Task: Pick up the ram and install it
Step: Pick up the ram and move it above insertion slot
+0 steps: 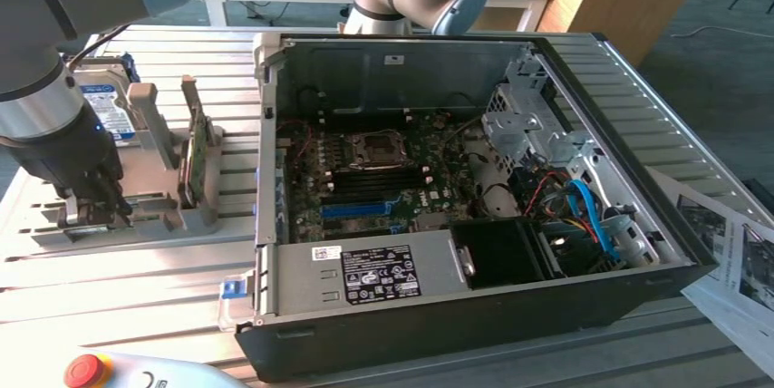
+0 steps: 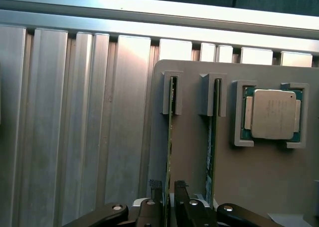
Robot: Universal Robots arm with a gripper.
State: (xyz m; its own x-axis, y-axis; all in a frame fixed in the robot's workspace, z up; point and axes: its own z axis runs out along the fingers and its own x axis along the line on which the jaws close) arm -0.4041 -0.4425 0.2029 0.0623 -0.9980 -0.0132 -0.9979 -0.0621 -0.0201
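At the exterior view's left, the robot's claw [image 1: 94,211] reaches down into a gray holder [image 1: 158,225] on the metal table [image 1: 121,288]. The holder has thin slots so that flat parts stand on edge and are easy to pinch from above.

In the wrist view, the fingers [image 2: 155,194] sit one on each side of the ram [image 2: 170,132], a thin green stick standing in its slot. They are not yet closed on it. The ram sits down in the holder, not yet lifted. A second green stick [image 2: 211,132] stands in the next slot, and a square chip [image 2: 272,113] lies in its own little frame nearby.

In the exterior view, a hard drive [image 1: 115,111] and a wider green card [image 1: 194,166] stand in the holder too.

In the middle of that view lies the open computer case [image 1: 423,338]. Its green board [image 1: 362,179] faces up, so parts can go in from above.
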